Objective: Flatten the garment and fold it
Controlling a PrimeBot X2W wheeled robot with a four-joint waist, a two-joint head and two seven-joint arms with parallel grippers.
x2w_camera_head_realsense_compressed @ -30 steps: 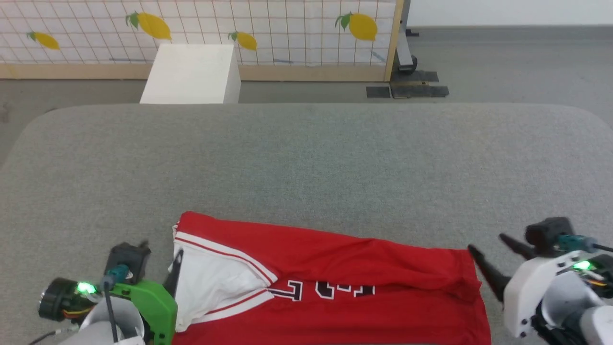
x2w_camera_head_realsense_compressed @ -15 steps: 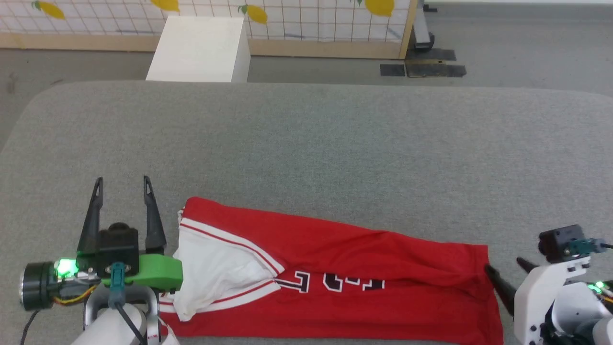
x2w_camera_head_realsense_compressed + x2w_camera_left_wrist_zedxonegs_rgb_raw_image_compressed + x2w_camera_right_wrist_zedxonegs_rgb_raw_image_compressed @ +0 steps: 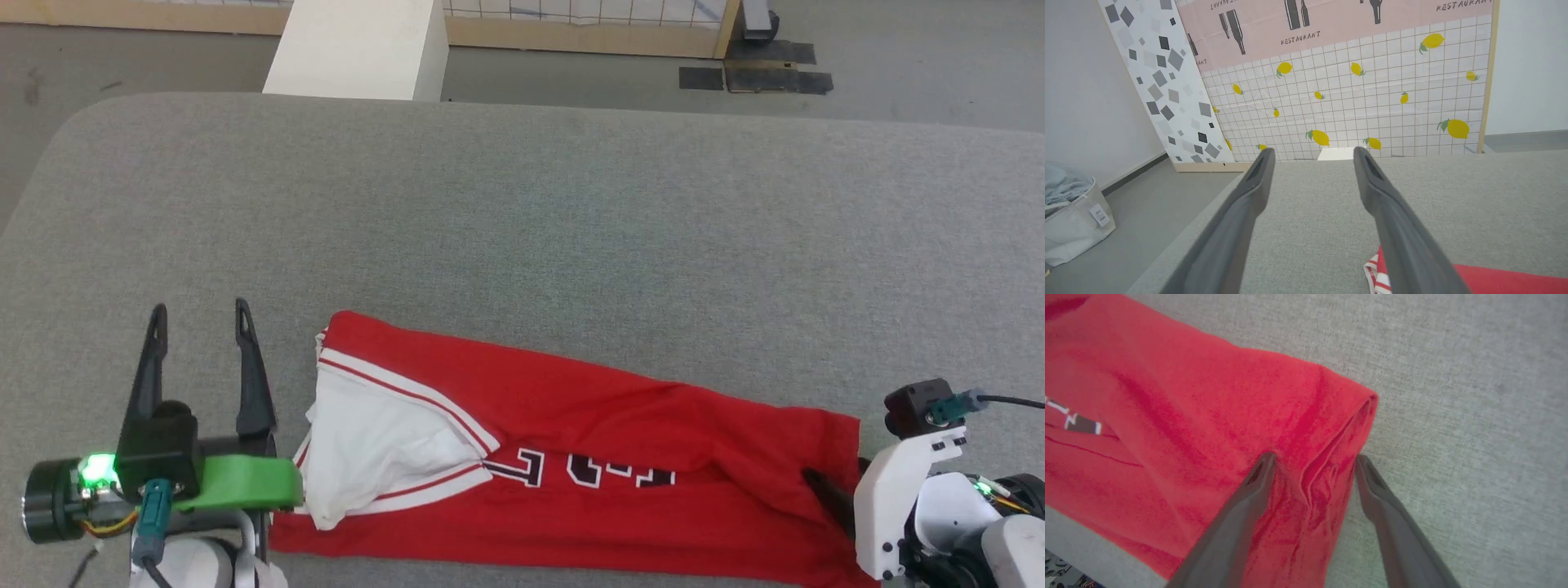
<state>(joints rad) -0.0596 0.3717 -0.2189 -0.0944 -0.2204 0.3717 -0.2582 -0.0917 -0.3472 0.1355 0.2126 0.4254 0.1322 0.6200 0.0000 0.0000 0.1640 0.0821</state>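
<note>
Red garment [image 3: 571,441] lay part-folded on grey table [image 3: 522,229]. Your right gripper [image 3: 1314,457], jaws wide and empty, straddled its bunched hem corner. Your left gripper [image 3: 200,306] was wide and empty, sleeve trim just beside. Folding step, likely; next you'd pinch that corner with the right gripper.

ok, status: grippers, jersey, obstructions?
Left gripper open, empty, beside the garment. Right gripper open, straddling its rumpled edge. Garment bunched, not flat. Nothing blocking on the grey surface.

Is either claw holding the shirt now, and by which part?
Nothing is held. The left claw stands open beside the shirt; the right claw is open, astride a fold at its edge.
</note>
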